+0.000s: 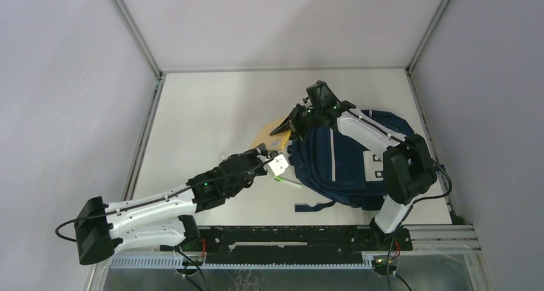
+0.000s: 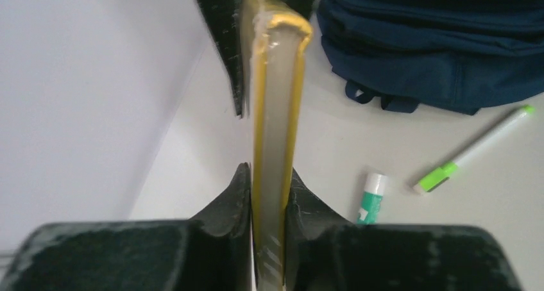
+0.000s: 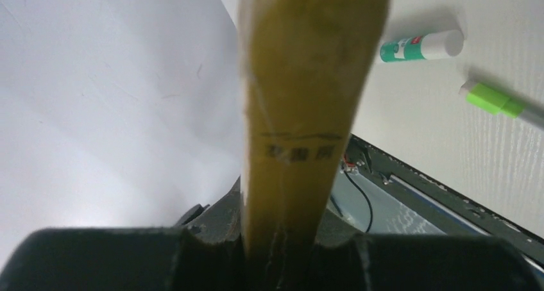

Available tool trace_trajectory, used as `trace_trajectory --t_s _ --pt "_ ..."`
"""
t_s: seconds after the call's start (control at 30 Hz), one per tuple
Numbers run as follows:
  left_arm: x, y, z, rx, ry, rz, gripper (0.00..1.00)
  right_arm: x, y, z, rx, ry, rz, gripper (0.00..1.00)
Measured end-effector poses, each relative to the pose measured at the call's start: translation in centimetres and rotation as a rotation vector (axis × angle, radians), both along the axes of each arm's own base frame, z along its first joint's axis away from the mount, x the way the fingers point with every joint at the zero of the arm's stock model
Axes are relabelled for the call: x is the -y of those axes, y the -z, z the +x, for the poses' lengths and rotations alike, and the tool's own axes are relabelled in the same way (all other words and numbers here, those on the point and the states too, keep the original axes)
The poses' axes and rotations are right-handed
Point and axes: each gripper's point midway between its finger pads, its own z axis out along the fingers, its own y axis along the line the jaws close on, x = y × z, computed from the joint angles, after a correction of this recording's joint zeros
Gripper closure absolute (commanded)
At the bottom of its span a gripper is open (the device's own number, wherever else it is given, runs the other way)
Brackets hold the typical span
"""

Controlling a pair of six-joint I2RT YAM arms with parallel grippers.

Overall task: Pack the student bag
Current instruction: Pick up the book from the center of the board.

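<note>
The left claw pinches a yellow book from the book's 7 o'clock in the top view. The right claw pinches the same book from its 2 o'clock. The student bag lies on the bench at the book's 3 o'clock, a glue stick and green-capped marker near its 8 o'clock edge.
</note>
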Motion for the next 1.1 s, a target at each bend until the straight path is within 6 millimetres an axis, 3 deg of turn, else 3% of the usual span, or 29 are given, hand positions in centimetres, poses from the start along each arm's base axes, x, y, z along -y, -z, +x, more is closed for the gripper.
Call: trace_trajectory --t_s 0.07,0.1,0.13,0.17,0.27,0.43,0.6,0.77,0.9,1.1 --pt "-0.1 -0.1 0.2 0.014 -0.010 0.012 1.00 0.3 0.5 -0.1 -0.045 0.027 -0.014 0.80" --pt "-0.1 0.0 0.2 0.011 -0.011 0.014 1.00 0.4 0.7 -0.1 -0.050 0.030 -0.015 0.56" --pt "-0.1 0.2 0.2 0.009 -0.010 0.019 1.00 0.5 0.9 -0.2 -0.055 0.035 -0.017 0.38" --pt "0.0 0.3 0.1 0.005 -0.005 0.021 1.00 0.7 1.0 -0.4 -0.048 0.039 -0.020 0.27" --pt "-0.6 1.1 0.1 -0.049 -0.034 0.004 1.00 1.9 0.5 -1.2 0.032 0.035 -0.025 0.18" --pt "-4.2 2.9 1.4 -0.232 -0.196 -0.047 1.00 4.8 -4.1 -1.2 0.273 0.070 -0.034 0.17" --pt "-7.4 0.5 3.0 -0.382 -0.391 -0.235 1.00 9.3 -5.8 -0.8 0.505 0.153 -0.216 0.25" --pt "-9.6 -2.6 4.5 -0.597 -0.532 -0.560 1.00 12.6 -2.6 -1.4 0.678 0.109 -0.600 0.29" --pt "-11.6 -3.3 6.0 -0.740 -0.637 -0.810 1.00 12.6 1.5 -1.8 0.683 -0.011 -0.805 0.24" --pt "-9.9 -2.8 5.0 -0.891 -0.582 -0.920 1.00 11.9 6.3 -0.5 0.634 -0.089 -0.923 0.30"
